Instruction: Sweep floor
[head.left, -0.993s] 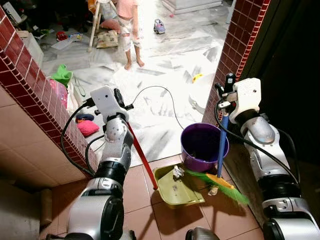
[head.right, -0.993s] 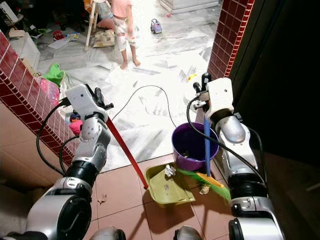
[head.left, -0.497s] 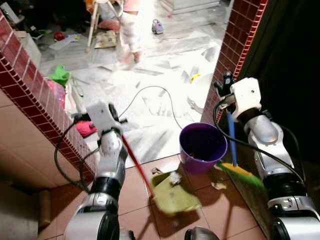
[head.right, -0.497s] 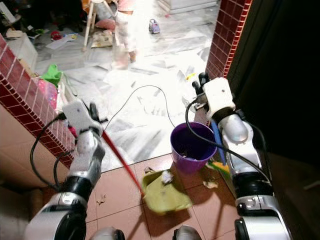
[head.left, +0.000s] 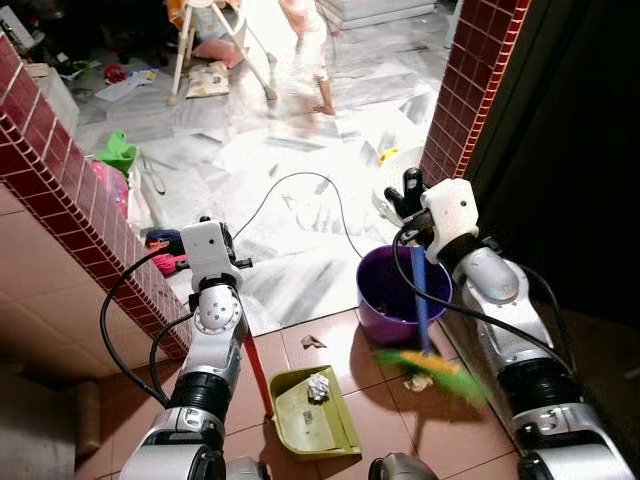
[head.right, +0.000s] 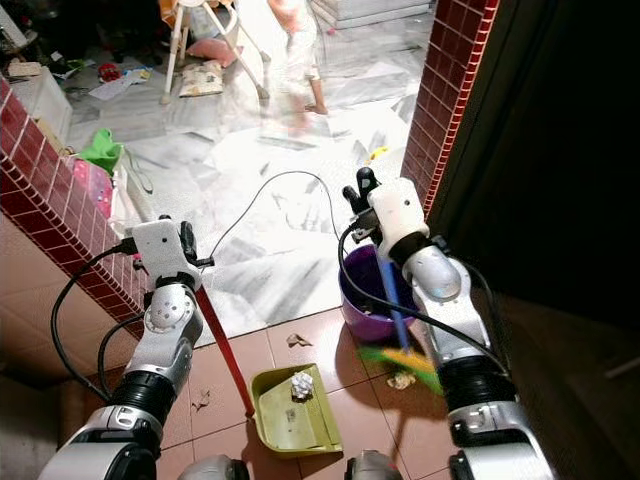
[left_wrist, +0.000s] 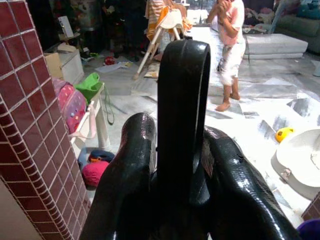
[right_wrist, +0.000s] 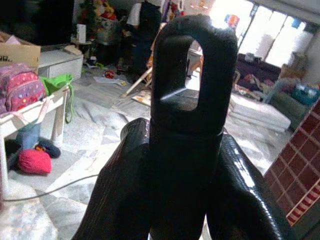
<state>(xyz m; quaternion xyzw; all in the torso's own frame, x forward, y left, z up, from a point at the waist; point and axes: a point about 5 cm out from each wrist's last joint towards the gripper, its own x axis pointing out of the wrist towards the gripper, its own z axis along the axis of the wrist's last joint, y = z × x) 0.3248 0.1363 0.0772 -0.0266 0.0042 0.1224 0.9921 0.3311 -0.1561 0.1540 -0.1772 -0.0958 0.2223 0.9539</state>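
A green dustpan (head.left: 322, 430) lies on the brown tiles with a crumpled paper ball (head.left: 318, 385) in it. Its red handle (head.left: 256, 370) rises to my left gripper (head.left: 224, 243), which is shut on the handle's black looped end (left_wrist: 183, 100). My right gripper (head.left: 409, 192) is shut on the black top (right_wrist: 192, 95) of a broom's blue handle (head.left: 421, 305). The green and orange bristles (head.left: 436, 364) hang blurred in front of a purple bucket (head.left: 384, 303). A paper scrap (head.left: 312, 342) and a crumpled piece (head.left: 417, 382) lie on the tiles.
Red brick walls stand on the left (head.left: 60, 190) and right (head.left: 478, 80) of the doorway. A black cable (head.left: 300, 182) runs over the marble floor. A person (head.left: 308, 50) walks at the back beside a high chair (head.left: 215, 40). Toys and bags lie at the far left.
The dustpan has slid toward me and to the left. The broom head has swung left, in front of the bucket. The person has walked to the right.
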